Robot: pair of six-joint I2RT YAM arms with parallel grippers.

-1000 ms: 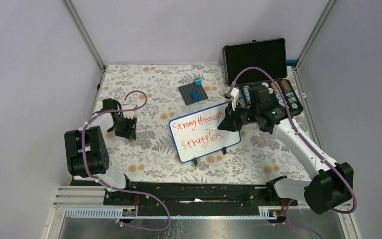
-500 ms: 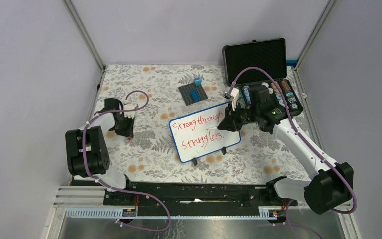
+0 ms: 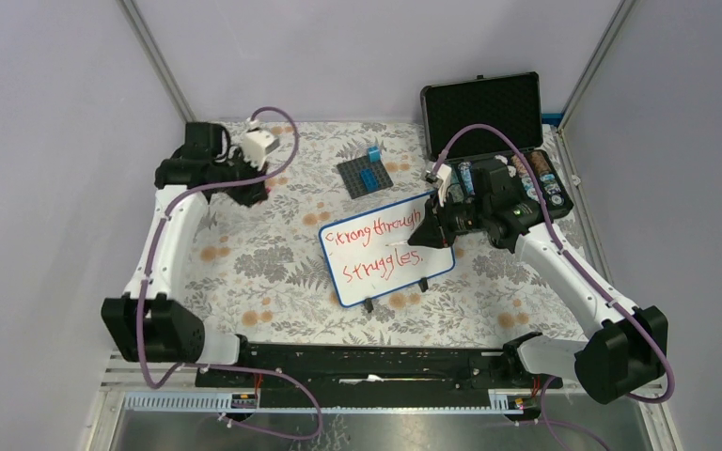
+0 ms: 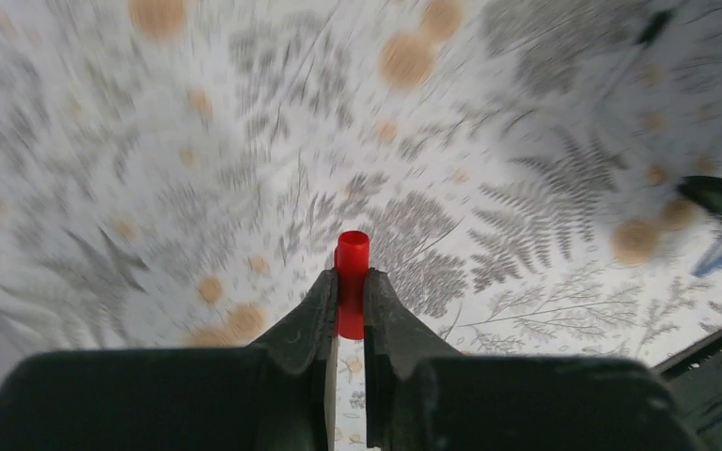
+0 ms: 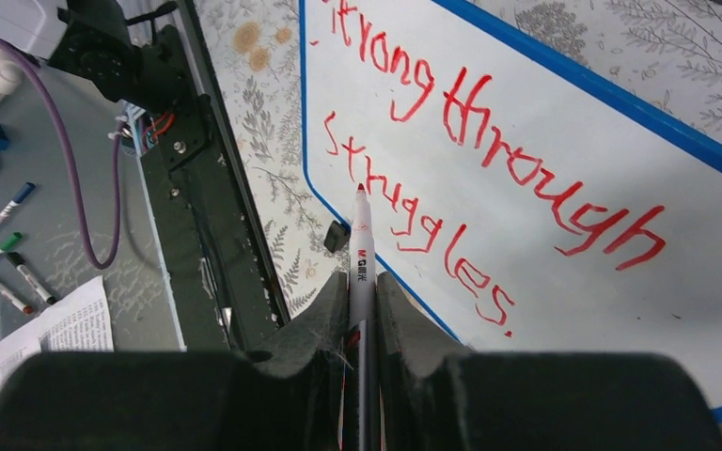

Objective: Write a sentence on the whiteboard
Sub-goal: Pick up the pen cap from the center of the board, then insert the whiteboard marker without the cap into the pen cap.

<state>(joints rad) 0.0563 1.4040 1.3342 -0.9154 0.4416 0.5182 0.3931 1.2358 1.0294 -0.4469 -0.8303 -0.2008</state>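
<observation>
The whiteboard (image 3: 387,249), white with a thin blue rim and black feet, lies mid-table with red writing "strong through struggles." on it; it also fills the right wrist view (image 5: 564,169). My right gripper (image 3: 430,228) is shut on a red-tipped marker (image 5: 361,254) and holds it over the board's right end, tip off the surface. My left gripper (image 3: 252,193) is raised at the far left and is shut on a red marker cap (image 4: 352,282), high above the patterned cloth.
An open black foam-lined case (image 3: 494,127) with small items stands at the back right. A dark grey baseplate (image 3: 365,176) with a blue brick lies behind the board. Spare markers (image 5: 9,244) and paper lie beyond the table's front rail.
My left arm has swung up and back from low on the left of the table, carrying the red cap. The right gripper, marker and board have not moved.
</observation>
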